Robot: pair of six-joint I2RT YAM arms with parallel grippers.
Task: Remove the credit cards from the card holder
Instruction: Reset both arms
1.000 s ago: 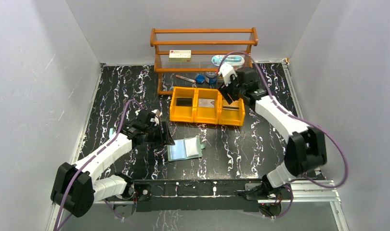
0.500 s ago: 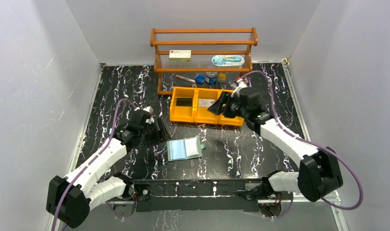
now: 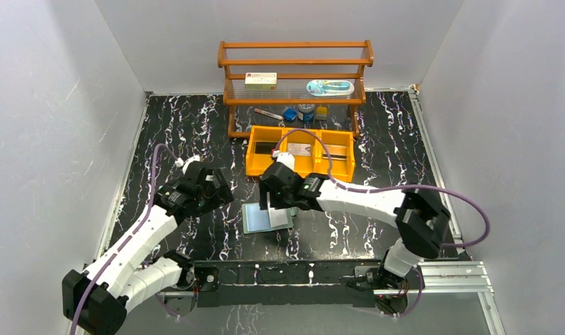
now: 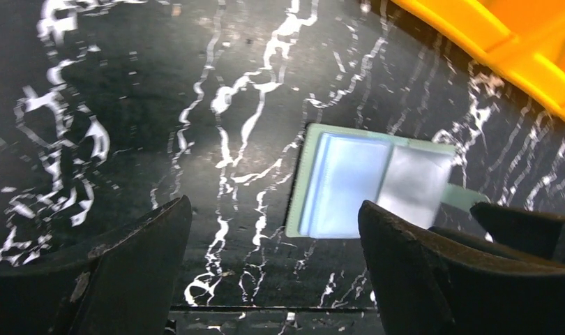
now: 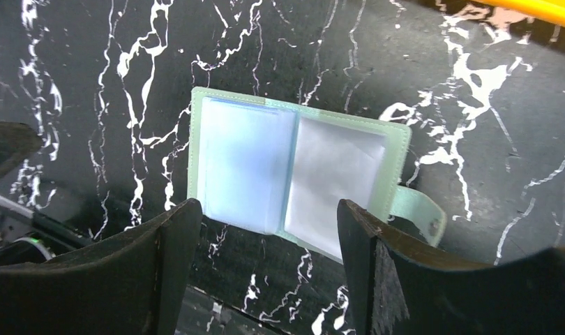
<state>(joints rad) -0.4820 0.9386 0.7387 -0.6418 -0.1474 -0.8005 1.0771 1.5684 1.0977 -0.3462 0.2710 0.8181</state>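
Note:
The sage-green card holder lies open and flat on the black marbled table, its pale blue pockets facing up and its snap tab sticking out to the side. My right gripper hangs open just above the holder's right half, nothing between its fingers. To the holder's left, my left gripper is open and empty, with the card holder ahead of it. Three credit cards lie in the orange bins: a dark one, a grey one and another.
The orange three-compartment bins stand just behind the holder. Behind them is a wooden rack with a white box and small items. Grey walls close in the table on three sides.
My right arm swung from the orange bins at the back down to above the card holder. My left gripper drew back to the left of the holder and opened wider.

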